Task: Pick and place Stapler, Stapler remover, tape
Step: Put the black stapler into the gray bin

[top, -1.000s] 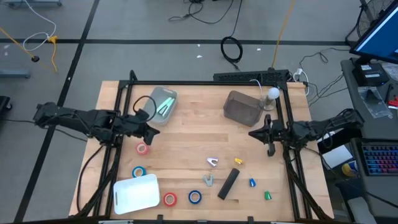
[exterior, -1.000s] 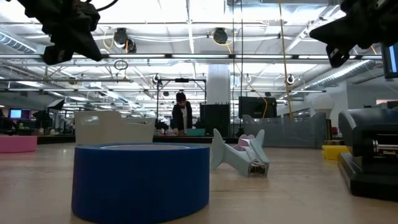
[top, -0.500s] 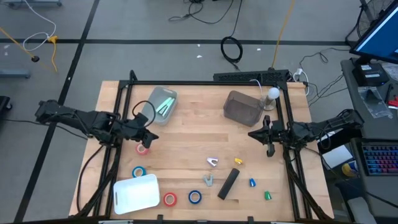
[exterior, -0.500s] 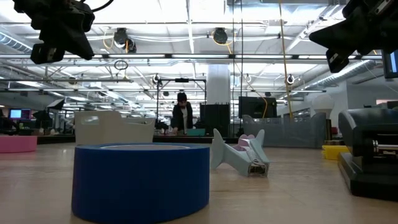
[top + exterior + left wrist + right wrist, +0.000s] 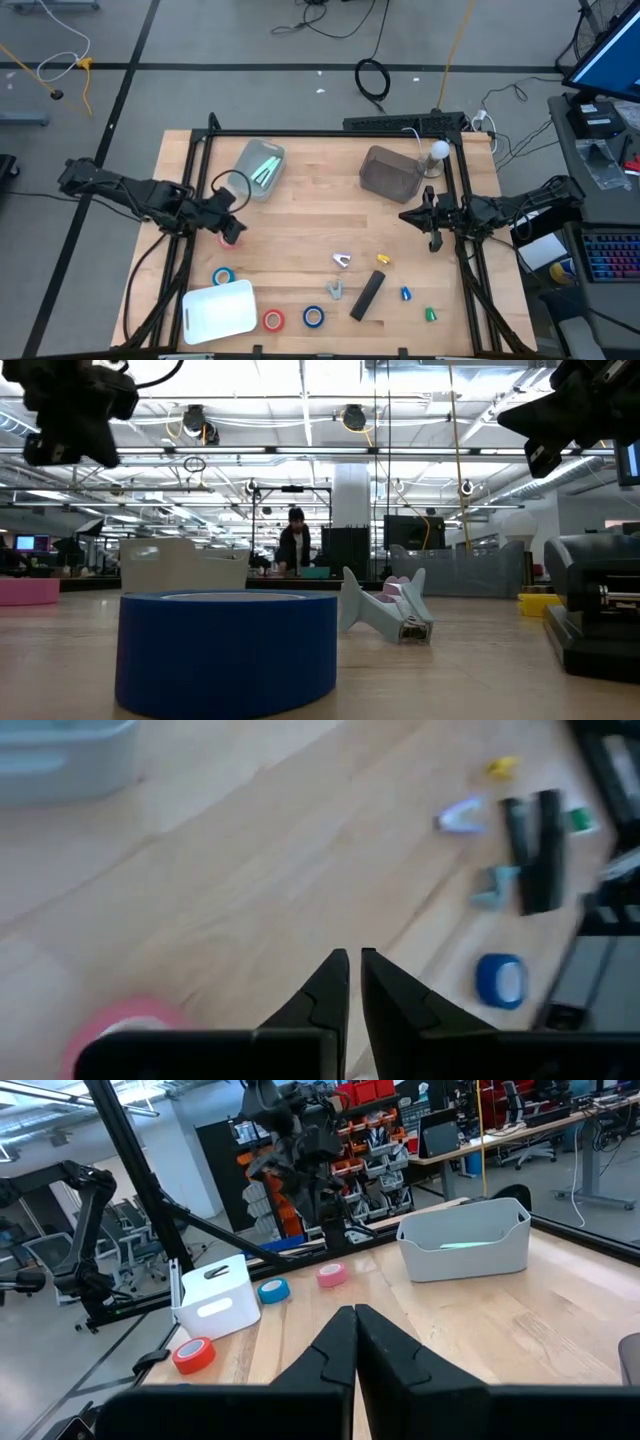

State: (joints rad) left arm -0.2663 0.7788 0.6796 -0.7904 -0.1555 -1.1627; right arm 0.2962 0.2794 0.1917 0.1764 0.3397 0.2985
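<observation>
Right now the nearest task item is a pink tape roll [image 5: 229, 238] lying flat on the wooden counter [image 5: 320, 215], w/ the left gripper [image 5: 232, 228] directly over it; from above, the roll is mostly hidden by the arm. Other tape: a blue roll [image 5: 222, 276] beside the white bin [image 5: 218, 310], plus a red roll [image 5: 273, 320] and another blue roll [image 5: 314, 317] near the front edge. The black stapler [image 5: 367, 294] lies further right, a grey-blue staple remover [image 5: 335, 290] just beside it and a silver one [image 5: 342, 260] a bit behind.

Left jaws are nearly pressed together, only a thin slit between them, holding nothing. Right gripper [image 5: 432, 220] waits at the counter's right side, jaws fully pressed together, empty.

Judgement: the step looks like a pick of the pink roll. To do it well, the jaws should spread wider than the roll's wall, drop so one finger enters the core and one stays outside, then pinch before lifting.

Views differ: the left wrist view shows the pink roll [image 5: 125, 1020] off to one side of the jaws, not centred, so the approach prob. needs correcting; the high view can't show that. The low view, dominated by a blue roll [image 5: 227, 650], shows the left gripper [image 5: 65, 420] well above counter level, i.e. height, which the overhead view can't. A clear bin [image 5: 260, 167] w/ green contents and a dark bin [image 5: 390, 172] sit toward the back.
</observation>
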